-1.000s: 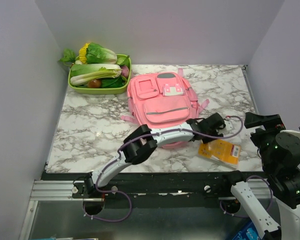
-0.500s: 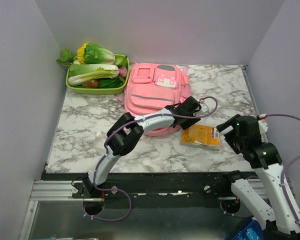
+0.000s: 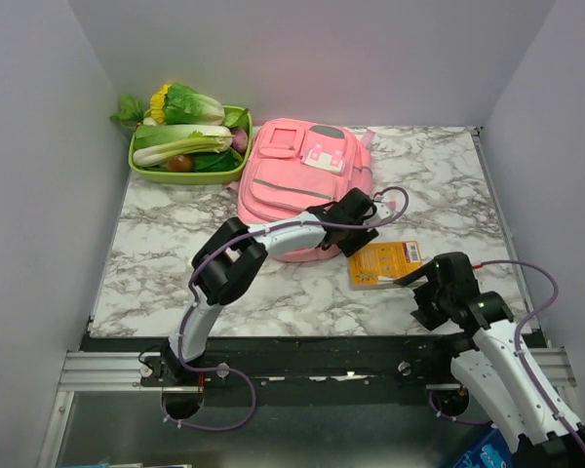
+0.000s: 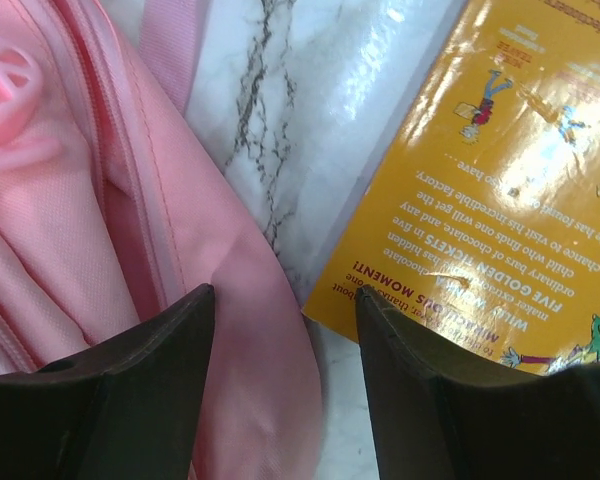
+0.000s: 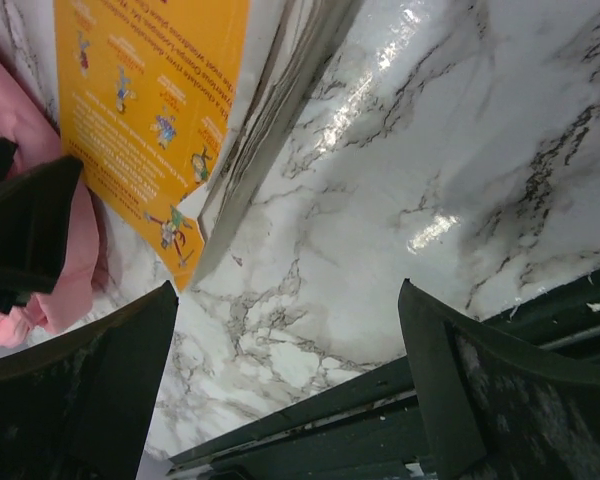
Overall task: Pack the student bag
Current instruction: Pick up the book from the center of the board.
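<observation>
Nearest you, the right gripper (image 3: 419, 292) is now low by the near edge of the table (image 3: 175, 253), jaws wide and empty, just beside the orange book (image 3: 385, 263). A second ago it hung high. The book has slid left. The left gripper (image 4: 283, 295), half open and gripping nothing, hovers at the near-right edge of the student bag (image 3: 302, 180). The bag now lies farther back, so I judge the packing still ahead.

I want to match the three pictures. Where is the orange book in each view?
Top external: the orange book lies right of centre, beside the student bag.
Left wrist: upper right.
Right wrist: upper left.
Shared landmark: the student bag's pink edge, on the left in both wrist views.
</observation>
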Controlling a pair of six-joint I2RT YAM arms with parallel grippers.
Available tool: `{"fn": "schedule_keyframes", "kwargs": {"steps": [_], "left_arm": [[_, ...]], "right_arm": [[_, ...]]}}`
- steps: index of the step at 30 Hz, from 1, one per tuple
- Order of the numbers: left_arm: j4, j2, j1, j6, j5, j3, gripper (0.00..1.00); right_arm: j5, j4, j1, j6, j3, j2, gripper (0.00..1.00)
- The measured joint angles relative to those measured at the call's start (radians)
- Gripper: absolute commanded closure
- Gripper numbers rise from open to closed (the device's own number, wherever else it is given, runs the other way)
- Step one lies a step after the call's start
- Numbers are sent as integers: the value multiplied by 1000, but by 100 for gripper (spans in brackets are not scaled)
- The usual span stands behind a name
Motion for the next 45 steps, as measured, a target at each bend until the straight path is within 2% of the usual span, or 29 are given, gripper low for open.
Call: {"fn": "schedule_keyframes", "kwargs": {"steps": [5, 10, 15, 22, 24, 28, 35, 45], "left_arm": [[-2, -61, 5, -19, 65, -87, 35], [-5, -113, 12, -32, 164, -165, 35], [-32, -152, 11, -32, 251, -207, 35], [-100, -169, 3, -32, 376, -206, 31], [-118, -169, 3, -36, 384, -193, 27], [-153, -133, 13, -69, 385, -113, 27], [-160, -98, 32, -108, 425, -40, 26], [-121, -44, 32, -114, 435, -40, 26]], "right_arm": [[0, 142, 0, 44, -70, 103, 0], [2, 266, 0, 59, -72, 246, 0], [1, 369, 0, 58, -77, 321, 0], [-3, 500, 0, 51, -84, 385, 0], [-11, 543, 0, 42, -85, 412, 0], [-37, 614, 0, 19, -70, 476, 2], [-52, 637, 0, -18, -62, 502, 12], [-44, 628, 0, -21, -89, 451, 14]]}}
